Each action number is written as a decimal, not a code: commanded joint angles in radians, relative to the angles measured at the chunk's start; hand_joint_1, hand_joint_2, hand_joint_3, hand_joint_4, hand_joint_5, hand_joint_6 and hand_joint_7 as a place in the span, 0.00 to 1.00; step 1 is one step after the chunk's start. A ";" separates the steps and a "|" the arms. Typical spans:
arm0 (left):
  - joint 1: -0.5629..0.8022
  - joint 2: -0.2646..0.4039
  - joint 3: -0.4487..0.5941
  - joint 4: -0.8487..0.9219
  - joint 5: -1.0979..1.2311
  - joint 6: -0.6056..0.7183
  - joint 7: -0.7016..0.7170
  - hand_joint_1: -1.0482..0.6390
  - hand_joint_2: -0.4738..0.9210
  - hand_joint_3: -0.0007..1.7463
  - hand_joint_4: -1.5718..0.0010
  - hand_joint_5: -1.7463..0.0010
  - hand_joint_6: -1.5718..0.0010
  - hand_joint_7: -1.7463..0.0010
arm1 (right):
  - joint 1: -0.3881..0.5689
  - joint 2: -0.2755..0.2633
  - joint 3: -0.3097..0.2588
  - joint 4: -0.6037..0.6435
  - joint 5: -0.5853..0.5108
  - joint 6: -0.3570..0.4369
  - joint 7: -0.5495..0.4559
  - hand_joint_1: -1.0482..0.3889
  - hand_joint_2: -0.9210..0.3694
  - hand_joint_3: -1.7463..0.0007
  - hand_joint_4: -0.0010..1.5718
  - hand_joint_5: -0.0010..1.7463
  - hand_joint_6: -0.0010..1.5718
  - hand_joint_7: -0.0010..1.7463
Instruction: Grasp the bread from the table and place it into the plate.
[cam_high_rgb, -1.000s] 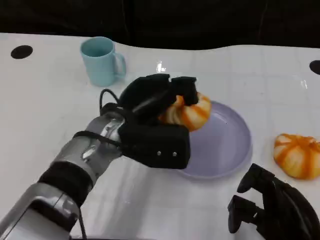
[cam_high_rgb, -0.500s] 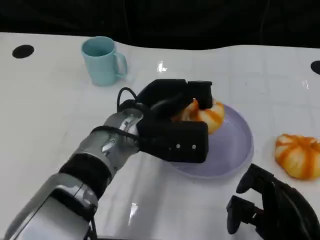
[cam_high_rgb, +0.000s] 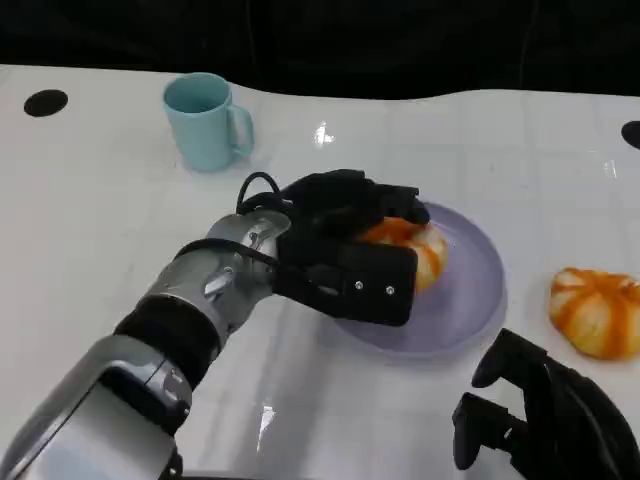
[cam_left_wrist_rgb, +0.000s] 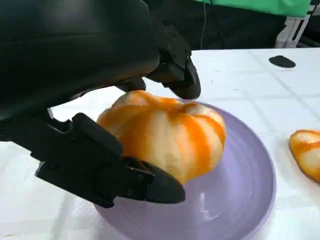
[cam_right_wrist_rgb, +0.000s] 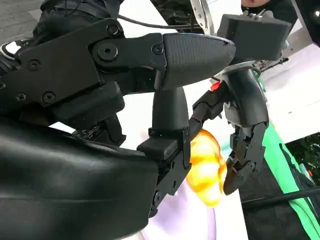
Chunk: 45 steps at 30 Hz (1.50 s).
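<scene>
An orange-and-white striped bread (cam_high_rgb: 418, 243) lies on the left part of the lilac plate (cam_high_rgb: 470, 290). My left hand (cam_high_rgb: 340, 255) reaches in from the lower left and is letting go of it, fingers still over its top and near side. The left wrist view has the bread (cam_left_wrist_rgb: 170, 135) sitting on the plate (cam_left_wrist_rgb: 240, 200) between the black fingers (cam_left_wrist_rgb: 125, 175) of my left hand (cam_left_wrist_rgb: 75, 50). My right hand (cam_high_rgb: 540, 420) hangs at the lower right, off the plate, holding nothing. Its fingers (cam_right_wrist_rgb: 190, 50) are apart in the head view.
A second striped bread (cam_high_rgb: 595, 312) lies on the white table to the right of the plate, and appears at the edge as bread (cam_left_wrist_rgb: 307, 155) in the left wrist view. A light blue mug (cam_high_rgb: 205, 120) stands at the back left. Dark round marks (cam_high_rgb: 45, 103) sit near the table's far corners.
My left hand has carried the bread to the right and lowered it from above the plate's left rim down onto the plate. The right hand has stayed put.
</scene>
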 joint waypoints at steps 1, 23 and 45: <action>-0.024 0.019 -0.009 -0.023 0.009 0.005 -0.024 0.16 1.00 0.22 1.00 0.77 0.92 0.83 | 0.002 -0.009 -0.005 -0.008 0.009 -0.001 0.001 0.35 0.01 0.74 0.50 1.00 0.31 1.00; 0.132 0.113 0.119 -0.205 -0.170 -0.072 -0.102 0.14 1.00 0.21 1.00 0.75 0.90 0.87 | -0.003 -0.010 -0.011 0.004 0.012 -0.014 0.007 0.35 0.00 0.73 0.50 1.00 0.31 1.00; 0.770 -0.065 0.501 -0.750 -1.141 0.155 -0.437 0.24 1.00 0.10 0.55 0.51 0.52 0.88 | -0.006 -0.015 -0.023 0.006 0.017 -0.003 0.005 0.34 0.00 0.74 0.50 1.00 0.31 1.00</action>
